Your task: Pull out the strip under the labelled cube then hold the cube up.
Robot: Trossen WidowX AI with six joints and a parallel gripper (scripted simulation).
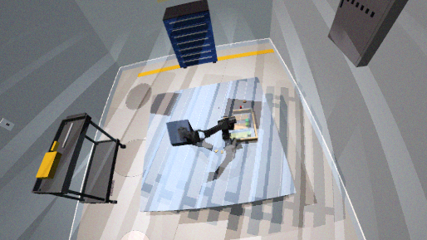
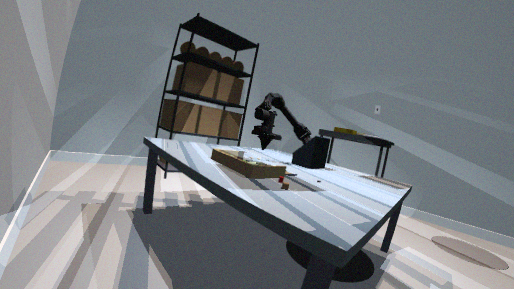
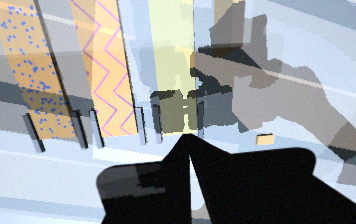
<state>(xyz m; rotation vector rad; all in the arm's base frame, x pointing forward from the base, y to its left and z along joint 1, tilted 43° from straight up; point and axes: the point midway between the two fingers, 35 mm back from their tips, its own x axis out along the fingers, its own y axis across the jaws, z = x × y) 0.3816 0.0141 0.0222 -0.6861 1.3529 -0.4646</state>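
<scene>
My gripper (image 2: pixel 264 146) (image 3: pixel 187 138) is shut and empty, pointing down above the near side of the wooden tray (image 1: pixel 255 127) (image 2: pixel 269 171). In the wrist view three strips run away from me: a blue-dotted orange strip (image 3: pixel 37 75), an orange strip with a magenta zigzag (image 3: pixel 106 65), and a plain pale yellow-green strip (image 3: pixel 172 35). Short dark rails flank their near ends. The closed tips overlap the view just below the yellow-green strip's end and seem to be above it, not touching. A green cube (image 1: pixel 247 120) shows inside the tray. Its label, and which strip bears the labelled cube, cannot be read.
A small red object (image 1: pixel 241 107) (image 2: pixel 281 179) and a brown block (image 1: pixel 244 101) (image 2: pixel 285 186) lie outside the tray. A small tan block (image 3: pixel 265 139) lies right of the strips' near ends. Arm shadows fall across the table (image 1: pixel 183 188).
</scene>
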